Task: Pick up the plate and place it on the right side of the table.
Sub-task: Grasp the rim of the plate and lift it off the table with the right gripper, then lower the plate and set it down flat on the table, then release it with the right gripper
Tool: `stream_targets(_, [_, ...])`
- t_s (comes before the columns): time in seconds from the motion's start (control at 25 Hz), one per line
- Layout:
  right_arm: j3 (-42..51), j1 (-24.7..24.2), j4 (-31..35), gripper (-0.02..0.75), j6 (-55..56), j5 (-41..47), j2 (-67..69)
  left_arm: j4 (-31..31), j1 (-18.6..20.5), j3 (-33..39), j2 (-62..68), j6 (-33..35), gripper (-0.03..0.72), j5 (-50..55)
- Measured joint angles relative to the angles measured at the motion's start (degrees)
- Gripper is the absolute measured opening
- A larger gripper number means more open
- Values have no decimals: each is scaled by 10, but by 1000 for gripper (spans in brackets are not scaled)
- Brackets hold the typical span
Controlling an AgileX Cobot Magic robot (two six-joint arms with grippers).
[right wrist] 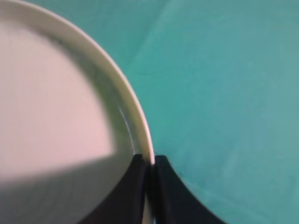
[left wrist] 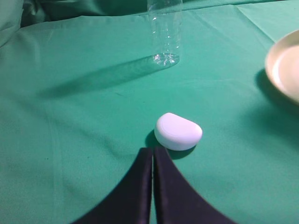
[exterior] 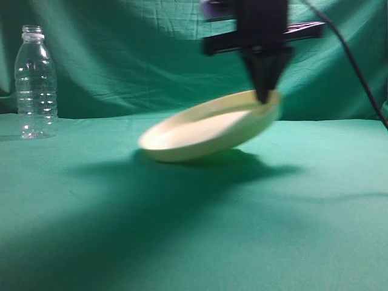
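- Teal-green cloth counter [exterior: 194,242], darker wrinkled green backdrop [exterior: 121,54] behind.
- Near: left end effector [left wrist: 153,156] low over counter, fingers pressed together, nothing between them; small white rounded object [left wrist: 178,131] on the cloth just ahead of its tips.
- Mid: plate [exterior: 212,126] off the counter, tilted, right edge higher, shadow beneath; sits centre to slightly right in exterior view.
- Right end effector [exterior: 263,97] clamped on plate rim [right wrist: 140,126], one finger inside, one outside.
- Far left: clear bottle [exterior: 36,82] upright, well apart from plate.
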Motion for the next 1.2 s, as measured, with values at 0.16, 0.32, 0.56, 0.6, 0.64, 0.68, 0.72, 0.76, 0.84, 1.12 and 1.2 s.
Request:
stream_targets(0.16, [74,-58,-12,0,6,2,-61,0,0,0,0,0,0,0])
stream_targets(0.32, [193,-138,-17,0,9,-45,-149,0,0,0,0,0,0,0])
stream_targets(0.56, [330,-272,-20,0,10,-119,-223,0,0,0,0,0,0,0])
stream_targets(0.6, [341,-290,-20,0,10,-127,-224,0,0,0,0,0,0,0])
stream_targets(0.64, [355,-302,-20,0,10,-142,-224,0,0,0,0,0,0,0])
stream_targets(0.68, [364,-313,-20,0,10,-157,-224,0,0,0,0,0,0,0])
stream_targets(0.72, [371,-322,-20,0,10,-169,-224,0,0,0,0,0,0,0])
stream_targets(0.76, [376,-329,-19,0,10,-179,-221,0,0,0,0,0,0,0])
stream_targets(0.84, [377,-335,-19,0,10,-193,-214,0,0,0,0,0,0,0])
stream_targets(1.12, [376,-337,-4,217,10,-183,-192,0,0,0,0,0,0,0])
stream_targets(1.2, [366,-337,-1,320,10,-151,-201,0,0,0,0,0,0,0])
